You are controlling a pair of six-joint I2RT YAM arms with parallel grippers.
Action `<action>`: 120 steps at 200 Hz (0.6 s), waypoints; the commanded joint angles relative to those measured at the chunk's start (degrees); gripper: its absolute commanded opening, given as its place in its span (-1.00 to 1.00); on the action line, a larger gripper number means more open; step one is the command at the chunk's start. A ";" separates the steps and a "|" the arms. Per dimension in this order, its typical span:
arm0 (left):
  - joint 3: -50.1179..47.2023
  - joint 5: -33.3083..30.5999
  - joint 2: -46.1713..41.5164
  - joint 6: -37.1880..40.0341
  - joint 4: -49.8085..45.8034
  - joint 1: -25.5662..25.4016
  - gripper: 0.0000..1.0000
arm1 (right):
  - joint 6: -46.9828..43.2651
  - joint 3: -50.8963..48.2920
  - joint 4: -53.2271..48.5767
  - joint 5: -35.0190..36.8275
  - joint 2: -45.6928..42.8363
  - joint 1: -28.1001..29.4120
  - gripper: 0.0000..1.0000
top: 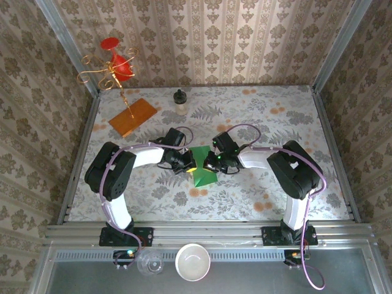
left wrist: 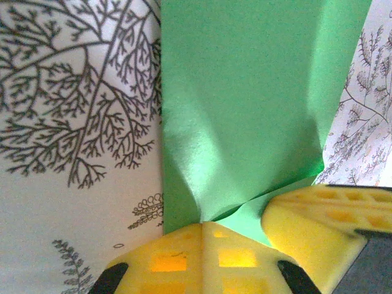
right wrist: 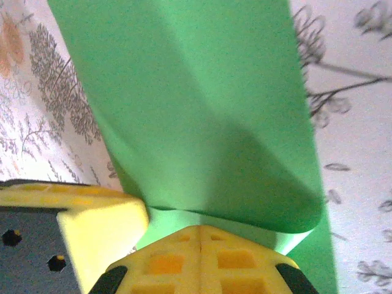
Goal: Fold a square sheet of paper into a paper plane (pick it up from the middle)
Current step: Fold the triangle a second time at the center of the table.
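The left gripper (left wrist: 203, 225) had its jaws pressed together, pinching the square sheet of paper (left wrist: 245, 110), which puckered at the tips and ran up and away from them as a bright green slope. Just right of those tips sat a yellow pad (left wrist: 318, 217) of the right gripper (right wrist: 201, 228), whose own jaws were likewise clamped on the paper, with a rounded fold bulging just beyond them and to their right. The flowered table (left wrist: 73, 122) lay to either side. From above, the two grippers met tip to tip over the sheet. Well beyond the left jaws lay an orange-brown board (top: 133, 116), with a small bottle (top: 179, 101) beside it and a gold stand with a red goblet (top: 113, 64) farther off
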 commanded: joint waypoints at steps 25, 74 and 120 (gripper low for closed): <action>1.17 -1.31 1.34 2.05 -4.77 -0.04 -1.00 | -0.15 -2.72 -1.66 1.37 1.92 -0.62 -0.94; 2.50 -0.33 -6.24 3.42 -6.43 -0.58 -0.92 | 1.55 -5.27 -1.75 1.78 3.65 -0.61 -0.95; 0.18 -0.25 -7.91 1.72 -5.40 -5.12 -0.90 | 2.62 -6.17 -2.14 2.18 4.19 -0.62 -0.95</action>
